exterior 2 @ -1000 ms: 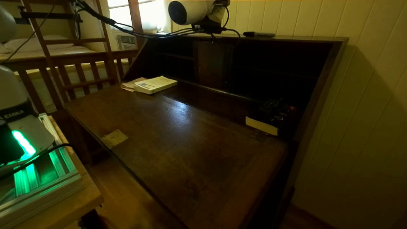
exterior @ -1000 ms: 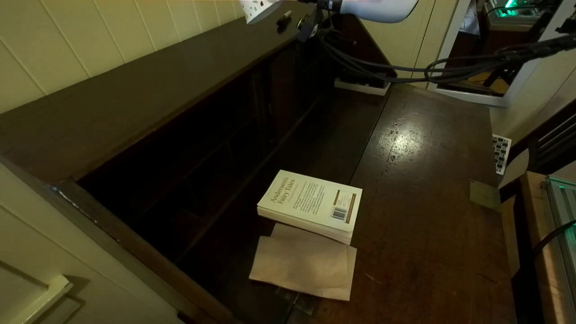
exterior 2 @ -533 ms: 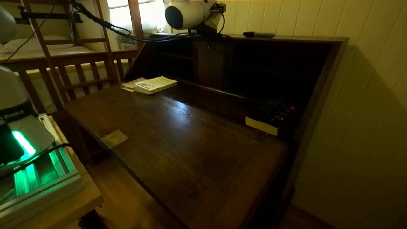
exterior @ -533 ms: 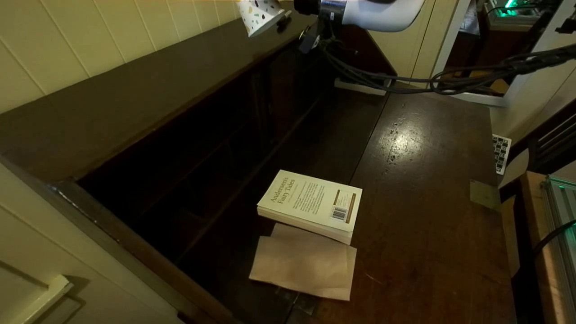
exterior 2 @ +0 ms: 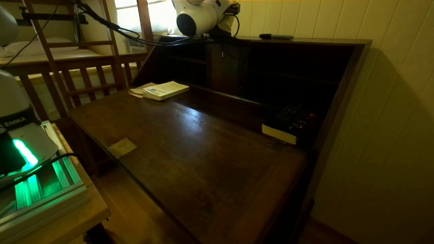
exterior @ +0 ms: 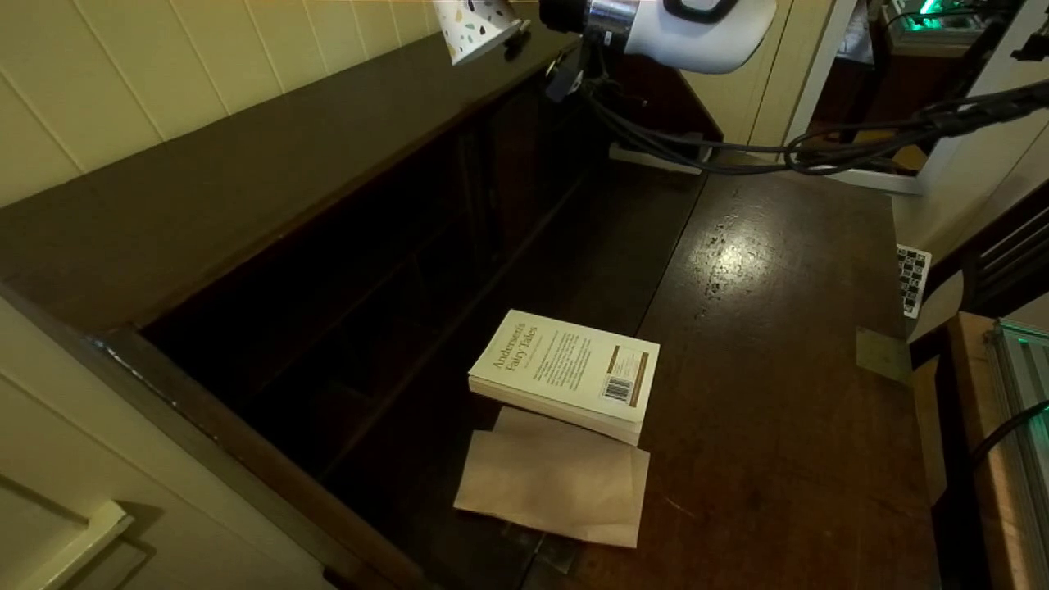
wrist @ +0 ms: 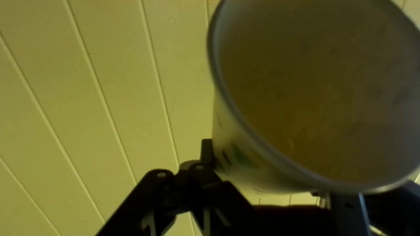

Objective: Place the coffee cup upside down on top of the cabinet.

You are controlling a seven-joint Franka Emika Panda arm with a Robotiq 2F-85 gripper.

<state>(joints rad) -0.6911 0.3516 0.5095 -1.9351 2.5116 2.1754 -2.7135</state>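
Note:
The coffee cup [exterior: 475, 29], white with coloured speckles, is tilted with its mouth pointing down at the top of an exterior view. It shows in front of the wall and the back of the cabinet's flat top [exterior: 270, 156]; I cannot tell whether it touches. The wrist view looks into the cup's open mouth [wrist: 315, 91]. My gripper [wrist: 275, 186] has one black finger against the cup's side; the other is mostly hidden behind the cup. In an exterior view the arm hides the cup over the dark brown cabinet [exterior 2: 312, 41].
A black marker [exterior 2: 276, 36] lies on the cabinet top, close to the cup in an exterior view. A white book [exterior: 565, 369] and brown paper [exterior: 553, 487] lie on the desk [exterior: 778, 426]. A thick dark book [exterior 2: 288, 127] lies inside. Cables [exterior: 737, 160] hang from the arm. The panelled wall [wrist: 98, 98] stands behind.
The cup came lower into view, then rose very slightly in the last half second. The arm's white link keeps moving down. The cup stays in the gripper.

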